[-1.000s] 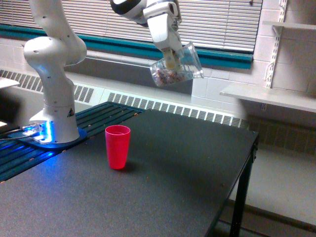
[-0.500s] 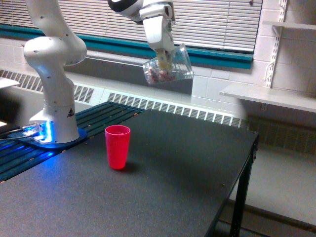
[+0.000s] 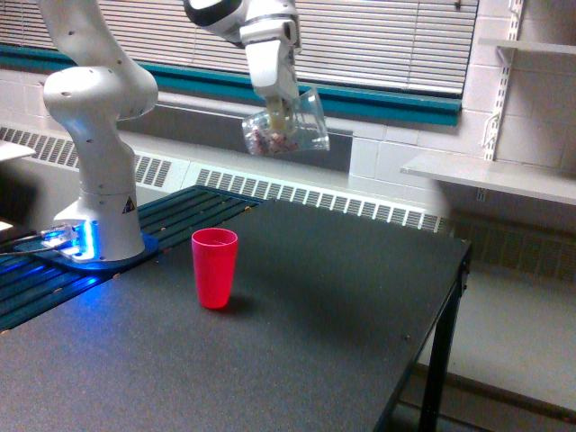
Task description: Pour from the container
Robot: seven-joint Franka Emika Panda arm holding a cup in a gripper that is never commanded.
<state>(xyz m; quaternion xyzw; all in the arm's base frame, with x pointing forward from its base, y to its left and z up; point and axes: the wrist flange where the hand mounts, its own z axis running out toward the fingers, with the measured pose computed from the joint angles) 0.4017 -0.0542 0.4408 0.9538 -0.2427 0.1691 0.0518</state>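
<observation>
Exterior view: a dark, speckled table (image 3: 297, 333) fills the lower part of the scene, its black leg (image 3: 439, 360) showing at the exterior view's right. Behind it runs a white brick wall with a teal band (image 3: 396, 102), closed blinds (image 3: 387, 40) above, and a long radiator grille (image 3: 306, 200) below. A white shelf (image 3: 490, 175) sits on the exterior view's right. The arm's white base (image 3: 97, 135) stands at the exterior view's left on a slatted platform, with a blue glow at its foot.

1 red cup (image 3: 215, 267) stands upright on the table, mouth up, well below the cup held in the air and a little toward the exterior view's left of it.

The cup (image 3: 286, 126) is clear plastic, see-through, with small pinkish-brown pieces gathered at its lower end (too small to tell what they are). It hangs high above the table, in front of the teal band.

It is tipped nearly onto its side: the long axis runs roughly level, the end holding the pieces toward the exterior view's left and slightly down, the other end toward the exterior view's right.

The gripper (image 3: 281, 106) comes down from above, its jaws closed on the cup.
</observation>
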